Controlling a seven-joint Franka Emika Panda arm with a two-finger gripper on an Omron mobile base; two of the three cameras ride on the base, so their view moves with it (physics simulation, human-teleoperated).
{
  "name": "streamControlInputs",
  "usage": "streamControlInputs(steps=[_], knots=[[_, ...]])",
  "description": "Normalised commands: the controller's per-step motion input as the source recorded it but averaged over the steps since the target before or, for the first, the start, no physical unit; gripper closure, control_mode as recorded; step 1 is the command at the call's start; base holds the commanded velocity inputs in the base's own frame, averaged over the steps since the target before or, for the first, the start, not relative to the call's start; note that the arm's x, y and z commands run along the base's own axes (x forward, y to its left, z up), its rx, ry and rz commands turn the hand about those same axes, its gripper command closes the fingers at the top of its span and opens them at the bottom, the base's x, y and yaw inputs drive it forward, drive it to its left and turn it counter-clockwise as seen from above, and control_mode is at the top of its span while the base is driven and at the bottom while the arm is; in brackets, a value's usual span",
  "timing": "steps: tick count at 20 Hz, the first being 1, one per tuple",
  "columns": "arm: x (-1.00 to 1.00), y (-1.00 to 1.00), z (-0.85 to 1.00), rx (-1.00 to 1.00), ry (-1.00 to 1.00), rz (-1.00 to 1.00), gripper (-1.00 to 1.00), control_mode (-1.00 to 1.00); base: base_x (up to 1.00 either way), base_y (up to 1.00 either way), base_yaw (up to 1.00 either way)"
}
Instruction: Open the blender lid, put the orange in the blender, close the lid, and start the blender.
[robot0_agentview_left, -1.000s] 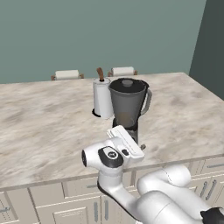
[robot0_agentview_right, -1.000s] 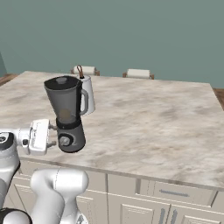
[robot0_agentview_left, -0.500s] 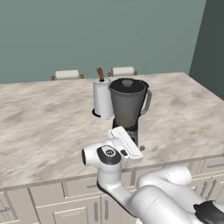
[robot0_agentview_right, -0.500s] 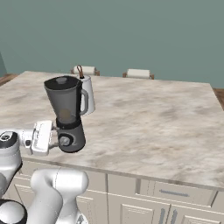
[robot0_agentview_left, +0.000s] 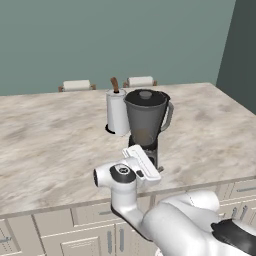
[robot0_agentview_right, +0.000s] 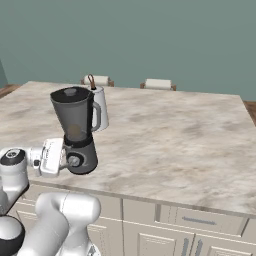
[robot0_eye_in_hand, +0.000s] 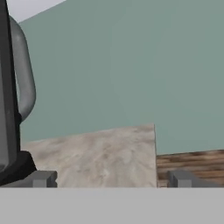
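Note:
The blender (robot0_agentview_left: 145, 125) (robot0_agentview_right: 76, 130) stands near the counter's front edge, its dark lid (robot0_agentview_left: 145, 94) (robot0_agentview_right: 70, 92) seated on the jar. A dull orange patch (robot0_agentview_right: 75, 131) shows through the lower jar; I cannot tell whether it is the orange. My gripper (robot0_agentview_right: 66, 159) (robot0_agentview_left: 157, 167) hovers level with the blender's base, just in front of the silver knob (robot0_agentview_right: 75, 160). In the hand view the gripper (robot0_eye_in_hand: 112, 179) is open, its fingertips (robot0_eye_in_hand: 43, 179) wide apart with nothing between them. The blender's base (robot0_eye_in_hand: 13, 166) and jar handle (robot0_eye_in_hand: 24, 83) sit off to the left.
A white paper-towel roll (robot0_agentview_left: 117, 112) (robot0_agentview_right: 100, 107) stands right behind the blender. Two chair backs (robot0_agentview_left: 76, 85) (robot0_agentview_left: 140, 81) rise beyond the marble counter (robot0_agentview_left: 50, 135). Past the counter's far corner, wooden floor (robot0_eye_in_hand: 192, 162) and a teal wall show in the hand view.
The hand has edged slightly closer to the blender's base. The blender, lid and roll have not moved.

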Motion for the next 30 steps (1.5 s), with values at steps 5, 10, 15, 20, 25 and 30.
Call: streamControlInputs(steps=[5,10,15,20,25,30], knots=[[0.24,0.00,-0.17,0.00,0.00,0.00,-1.00,-1.00,0.00,0.00,0.00],[0.25,0.00,-0.04,0.00,0.00,0.00,-1.00,-1.00,0.00,0.00,0.00],[0.26,0.00,-0.04,0.00,0.00,0.00,-1.00,-1.00,0.00,0.00,0.00],[0.34,0.00,0.00,0.00,0.00,0.00,-1.00,-1.00,0.00,0.00,0.00],[0.32,0.00,-0.09,0.00,0.00,0.01,-1.00,-1.00,0.00,0.00,0.00],[0.31,0.00,-0.09,0.00,-0.01,0.05,-1.00,-1.00,0.00,0.00,0.00]])
